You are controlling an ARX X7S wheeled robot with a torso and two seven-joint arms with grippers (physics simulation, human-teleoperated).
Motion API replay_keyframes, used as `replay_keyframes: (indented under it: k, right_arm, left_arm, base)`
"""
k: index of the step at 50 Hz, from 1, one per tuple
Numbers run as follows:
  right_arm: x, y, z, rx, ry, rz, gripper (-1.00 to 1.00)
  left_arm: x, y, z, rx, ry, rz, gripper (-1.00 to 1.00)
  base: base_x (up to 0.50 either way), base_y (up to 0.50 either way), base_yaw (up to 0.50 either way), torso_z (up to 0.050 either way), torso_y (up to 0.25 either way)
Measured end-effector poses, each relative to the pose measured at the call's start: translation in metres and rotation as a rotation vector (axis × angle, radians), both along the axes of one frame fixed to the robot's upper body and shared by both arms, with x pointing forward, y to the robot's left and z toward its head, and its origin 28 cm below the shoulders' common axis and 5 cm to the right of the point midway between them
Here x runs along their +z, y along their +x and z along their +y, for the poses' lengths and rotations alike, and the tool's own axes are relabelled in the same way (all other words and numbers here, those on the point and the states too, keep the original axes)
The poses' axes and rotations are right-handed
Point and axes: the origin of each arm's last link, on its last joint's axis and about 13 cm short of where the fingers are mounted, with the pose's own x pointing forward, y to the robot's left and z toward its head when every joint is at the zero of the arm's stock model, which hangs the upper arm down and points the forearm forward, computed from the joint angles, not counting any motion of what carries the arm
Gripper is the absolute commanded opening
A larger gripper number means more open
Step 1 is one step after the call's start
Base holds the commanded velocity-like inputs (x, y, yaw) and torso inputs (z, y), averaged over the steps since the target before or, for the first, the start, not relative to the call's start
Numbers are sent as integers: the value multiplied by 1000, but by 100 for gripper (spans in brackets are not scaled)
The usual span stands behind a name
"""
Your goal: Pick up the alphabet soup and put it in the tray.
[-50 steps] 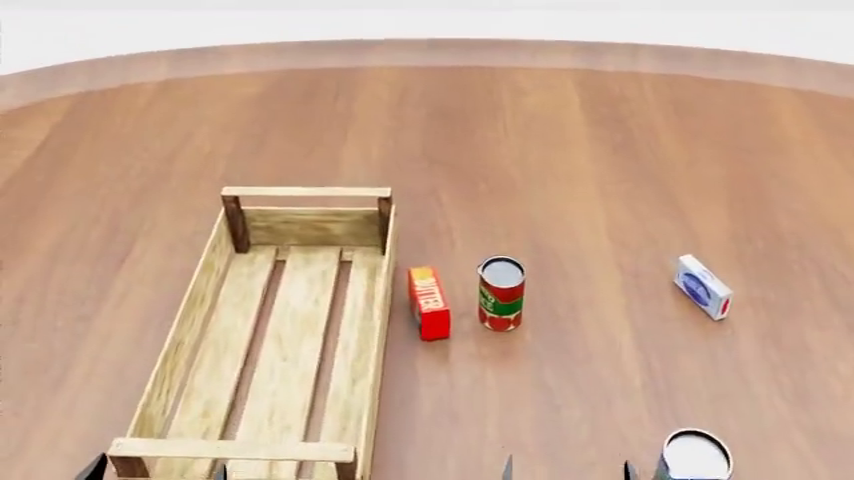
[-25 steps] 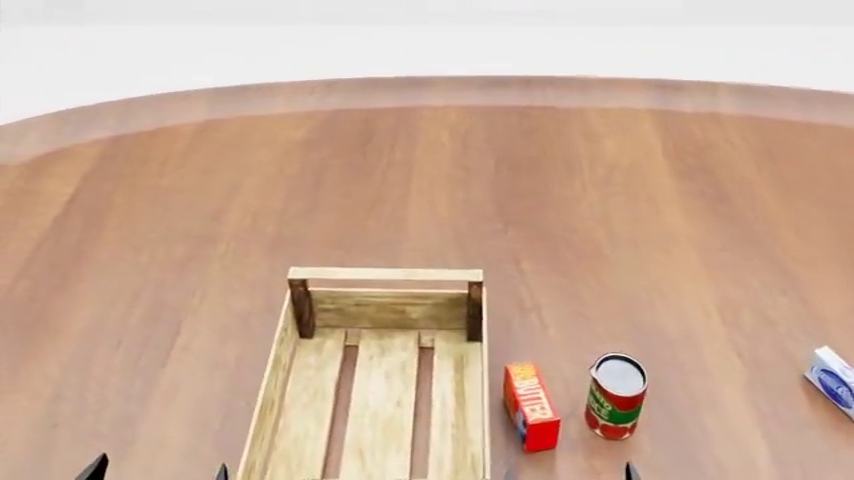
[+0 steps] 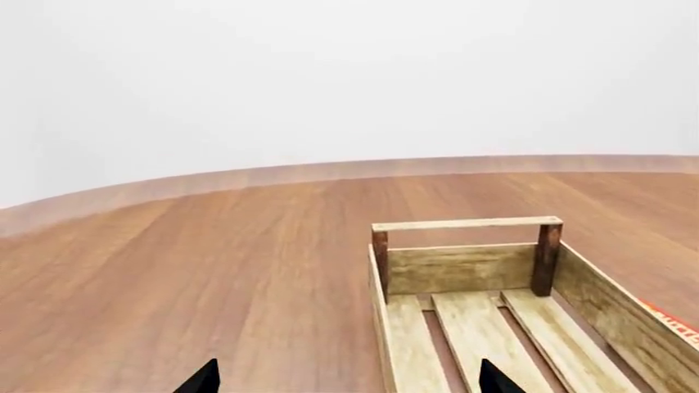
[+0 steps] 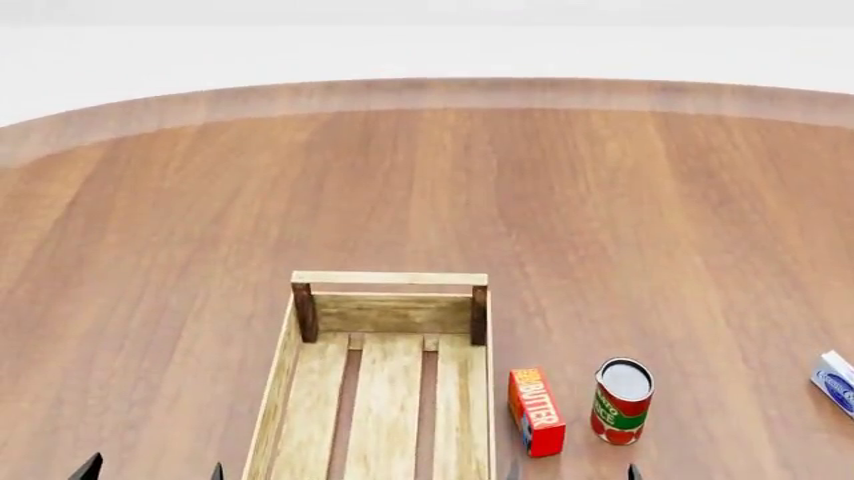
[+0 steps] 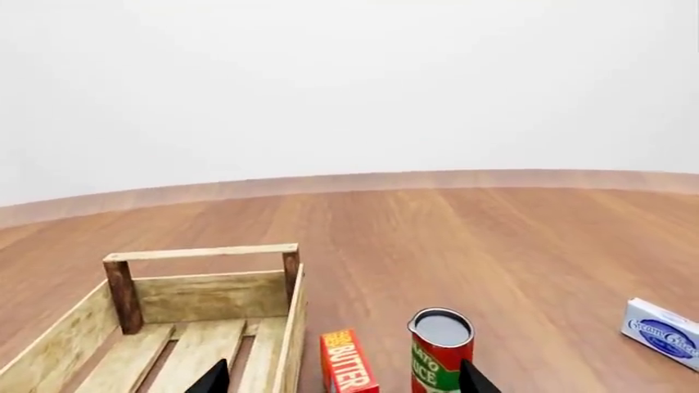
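Observation:
The alphabet soup is out of view in all three views. The tray (image 4: 390, 279) is a light-wood crate with dark corner posts, lying at the lower middle of the head view; its near end is cut off. It also shows in the left wrist view (image 3: 467, 223) and the right wrist view (image 5: 202, 253). My left gripper (image 3: 347, 381) is open and empty, with its tips at the head view's bottom edge (image 4: 151, 472), left of the tray. My right gripper (image 5: 344, 381) is open and empty, with its tips low in the head view (image 4: 571, 474), near the butter box.
A red butter box (image 4: 535, 411) (image 5: 347, 364) stands just right of the tray. A red-and-green can (image 4: 621, 400) (image 5: 441, 352) stands right of it. A white-and-blue box (image 4: 835, 382) (image 5: 660, 334) lies at the far right. The round wooden table's far edge (image 4: 427, 92) curves across the back.
The head view has swung up and to the left, so the tray, box and can now sit lower and further right. A silver-topped can at the bottom right has left the view.

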Motion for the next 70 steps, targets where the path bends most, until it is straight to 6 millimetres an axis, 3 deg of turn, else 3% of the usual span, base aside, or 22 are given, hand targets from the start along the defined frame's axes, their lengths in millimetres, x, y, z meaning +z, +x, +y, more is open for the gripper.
replay_keyframes:
  k: [12,25,51,70]
  right_arm:
    - [9,-2,-7,-117,100,65,100]
    - [14,-19,-19,-324,161,103,100]
    - [10,-66,-47,-653,284,114,100]
    - [-3,-76,-69,-748,279,132,100]
  left_arm:
    - [0,0,0,3,0,-1,100]
    - [1,0,1,6,-4,-1,100]
    - [0,1,2,10,-2,1,100]
    - [-1,0,1,10,3,1,100]
  base:
    - [0,0,0,0,0]
    - [0,0,0,0,0]
    - [0,0,0,0,0]
    - [0,0,0,0,0]
